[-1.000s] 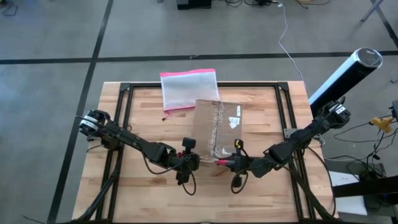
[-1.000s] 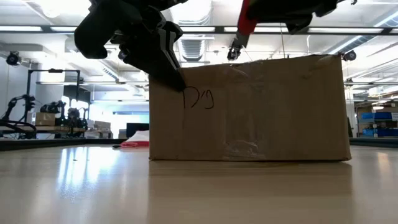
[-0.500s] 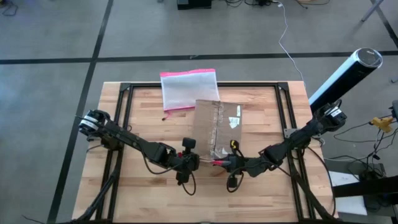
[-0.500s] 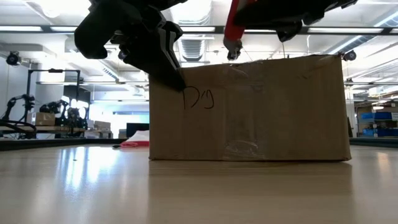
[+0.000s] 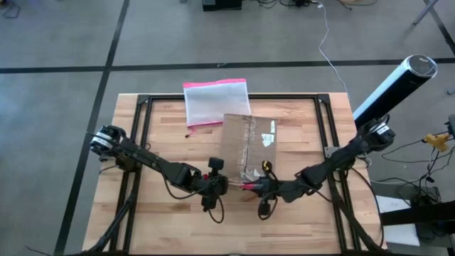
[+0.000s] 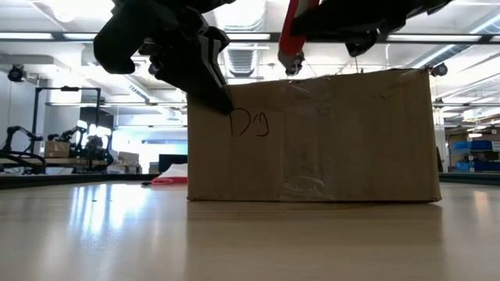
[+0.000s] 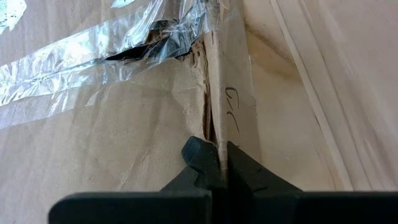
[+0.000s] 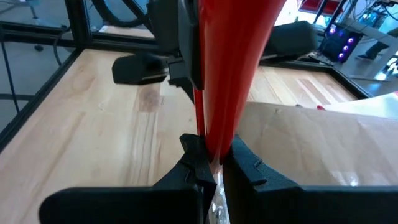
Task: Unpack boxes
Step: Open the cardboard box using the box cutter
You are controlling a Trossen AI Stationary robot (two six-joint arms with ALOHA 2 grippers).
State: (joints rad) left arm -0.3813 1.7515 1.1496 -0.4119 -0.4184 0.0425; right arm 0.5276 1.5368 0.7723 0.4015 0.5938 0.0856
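Left fingers (image 7: 222,163): pressed together on a thin cardboard edge at the box's near left corner, where handwriting shows on the side wall.
Left gripper (image 5: 226,183): at the near left corner of the box, up at its top edge; in the low view (image 6: 220,92) it touches the corner just above the scrawled letters.
Right fingers (image 8: 194,160): clamped on a red tool (image 8: 231,74), which runs forward between them.
Red tool: long and narrow; from above (image 5: 250,185) its tip lies at the box's near edge, just beside the left gripper; in the low view (image 6: 291,39) it slants down toward the box top.
Right gripper (image 5: 260,186): just off the near edge of the box, close to the left gripper; whether the tool tip touches the cardboard cannot be told.
Box (image 5: 248,146): brown cardboard, standing about mid-counter, flaps down; clear tape (image 7: 81,74) runs along its top seam, wrinkled and torn open at the middle of the near edge; white labels (image 5: 269,136) sit on the right part of its top.
Pouch (image 5: 217,101): pink-edged and translucent, flat on the far part of the counter, just beyond the box.
Counter (image 5: 170,220): light wooden slats with a black frame.
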